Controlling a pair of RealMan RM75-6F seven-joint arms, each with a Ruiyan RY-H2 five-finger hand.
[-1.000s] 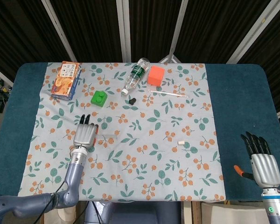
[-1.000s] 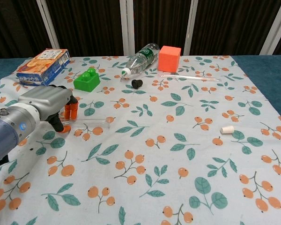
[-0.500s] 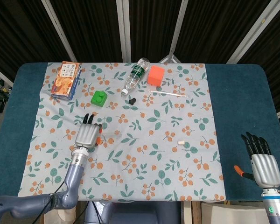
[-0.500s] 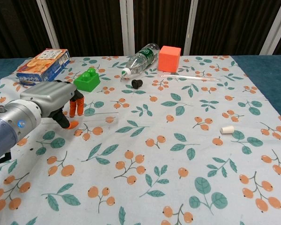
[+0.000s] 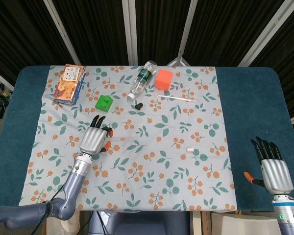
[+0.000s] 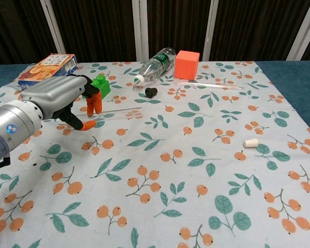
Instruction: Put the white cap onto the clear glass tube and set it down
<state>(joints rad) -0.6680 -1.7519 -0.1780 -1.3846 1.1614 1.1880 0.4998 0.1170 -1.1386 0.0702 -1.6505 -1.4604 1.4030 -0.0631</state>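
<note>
Lifted since earlier, the left robot hand (image 6: 67, 98) pinches the clear glass tube (image 6: 116, 110); white cap (image 6: 250, 142) lies far right; right robot hand (image 5: 273, 165) released.

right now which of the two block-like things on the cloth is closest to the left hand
The green block: it sits just beyond the left hand, while the orange cube lies farther back beside the plastic bottle.

No readable text in either view.
The orange snack box (image 5: 69, 84) and the green label on the plastic bottle (image 6: 156, 63) carry printing, but it is too small and blurred to read.
</note>
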